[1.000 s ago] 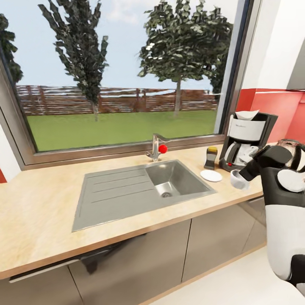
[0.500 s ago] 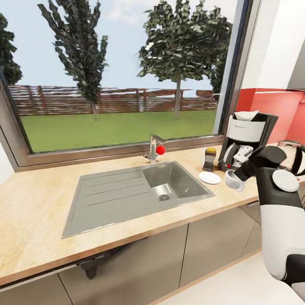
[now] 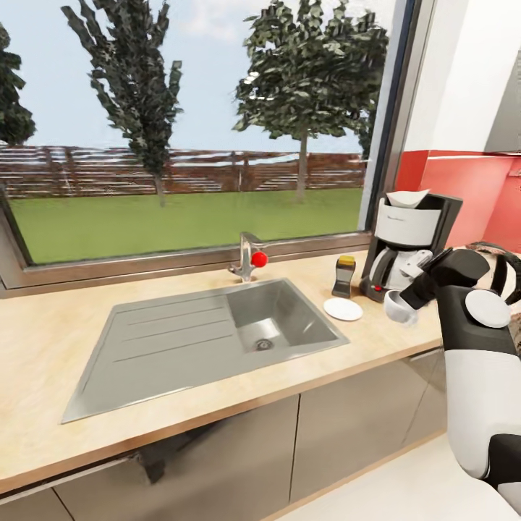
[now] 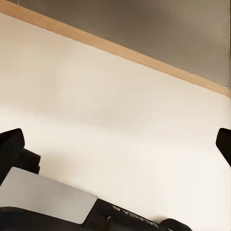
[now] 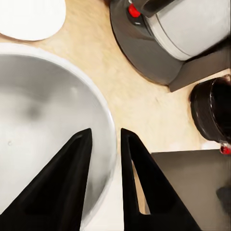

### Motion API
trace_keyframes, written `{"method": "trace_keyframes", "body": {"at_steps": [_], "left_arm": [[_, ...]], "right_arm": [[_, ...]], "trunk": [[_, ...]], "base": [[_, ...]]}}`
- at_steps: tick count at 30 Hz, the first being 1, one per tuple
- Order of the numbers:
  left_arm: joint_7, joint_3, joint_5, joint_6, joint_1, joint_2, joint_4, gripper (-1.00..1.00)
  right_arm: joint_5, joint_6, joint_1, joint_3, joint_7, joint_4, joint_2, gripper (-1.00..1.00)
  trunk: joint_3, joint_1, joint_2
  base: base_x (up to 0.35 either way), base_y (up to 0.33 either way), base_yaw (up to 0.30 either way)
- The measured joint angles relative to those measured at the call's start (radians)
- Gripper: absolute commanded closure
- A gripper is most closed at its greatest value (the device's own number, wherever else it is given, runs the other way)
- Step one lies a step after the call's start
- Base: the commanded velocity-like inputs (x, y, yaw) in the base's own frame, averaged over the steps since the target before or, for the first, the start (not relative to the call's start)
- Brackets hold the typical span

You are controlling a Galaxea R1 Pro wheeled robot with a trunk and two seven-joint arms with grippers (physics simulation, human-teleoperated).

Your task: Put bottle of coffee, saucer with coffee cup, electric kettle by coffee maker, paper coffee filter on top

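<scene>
Holding the coffee cup (image 3: 397, 307) by its rim in my right gripper (image 5: 103, 139), one finger inside the bowl and one outside, pinched on the white wall; this grip leaves the base free so it can be set down flat. In the head view the cup hangs over the countertop (image 3: 43, 347), in front of the coffee maker (image 3: 407, 242) and just beside the saucer (image 3: 343, 309), not yet on it. The saucer lies bare between the sink (image 3: 278, 322) and the coffee maker, with the bottle of coffee (image 3: 343, 276) standing behind it, so the landing spot is free. A paper coffee filter (image 3: 407, 197) sits on top of the machine. The right wrist view shows the machine's round base with its red button and the saucer's edge at the frame corner, so I judge a short carry toward the sink remains. My left gripper (image 4: 115, 159) faces pale floor below the cabinet edge, fingers spread wide and holding nothing, parked low to stay clear. The kettle I cannot identify with certainty.
</scene>
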Motion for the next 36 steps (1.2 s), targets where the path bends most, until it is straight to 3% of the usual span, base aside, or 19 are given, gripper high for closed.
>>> {"method": "trace_keyframes", "body": {"at_steps": [11, 17, 29, 36], "left_arm": [[0.000, 0.000, 0.000, 0.000, 0.000, 0.000, 0.000, -1.00], [0.000, 0.001, 0.000, 0.000, 0.000, 0.000, 0.000, -1.00], [0.000, 0.001, 0.000, 0.001, 0.000, 0.000, 0.000, -1.00], [0.000, 0.001, 0.000, 0.000, 0.000, 0.000, 0.000, -1.00]], "right_arm": [[-0.004, 0.001, 0.000, -0.001, 0.000, 0.001, 0.003, 1.00], [-0.005, 0.001, 0.000, -0.001, -0.001, 0.001, 0.020, 1.00], [-0.005, 0.001, 0.000, 0.000, -0.002, 0.001, 0.023, 1.00], [-0.003, 0.001, 0.000, -0.001, -0.002, 0.001, 0.023, 1.00]], "trunk": [[0.000, 0.000, 0.000], [0.000, 0.000, 0.000], [0.000, 0.000, 0.000], [0.000, 0.000, 0.000]], "base": [[0.004, -0.235, 0.097], [0.000, -0.020, 0.262], [0.000, 0.000, 0.269], [0.000, 0.000, 0.075]]}}
